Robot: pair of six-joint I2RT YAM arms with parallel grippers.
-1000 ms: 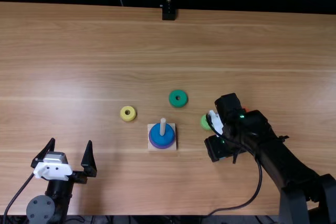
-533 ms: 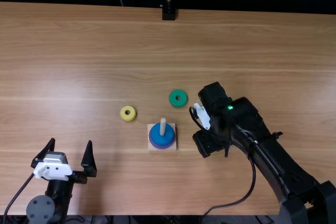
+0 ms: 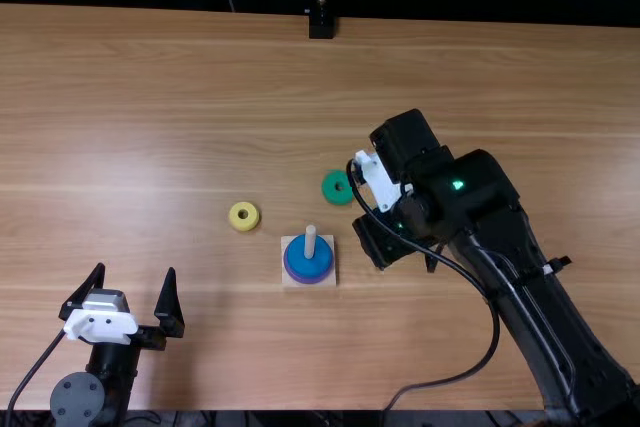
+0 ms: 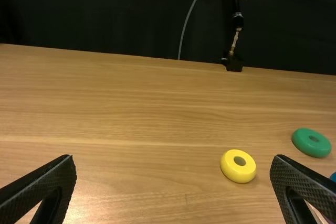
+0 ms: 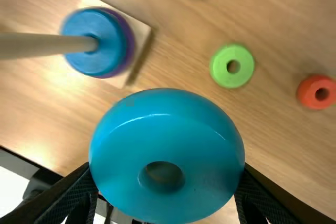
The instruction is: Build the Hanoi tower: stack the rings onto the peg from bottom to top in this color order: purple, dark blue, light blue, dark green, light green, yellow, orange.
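Third ring's turn: right gripper grips light blue ring — next, centre over peg, lower — left gripper wide.

And here's the right arm, slanting in from the top view's lower right corner, elbow bent, its gripper out over the table's middle, the two fingers gripping from opposite sides. Over at lower left, the left arm sits low by the near edge, its gripper spread wide, fingertips pointing away from the base.
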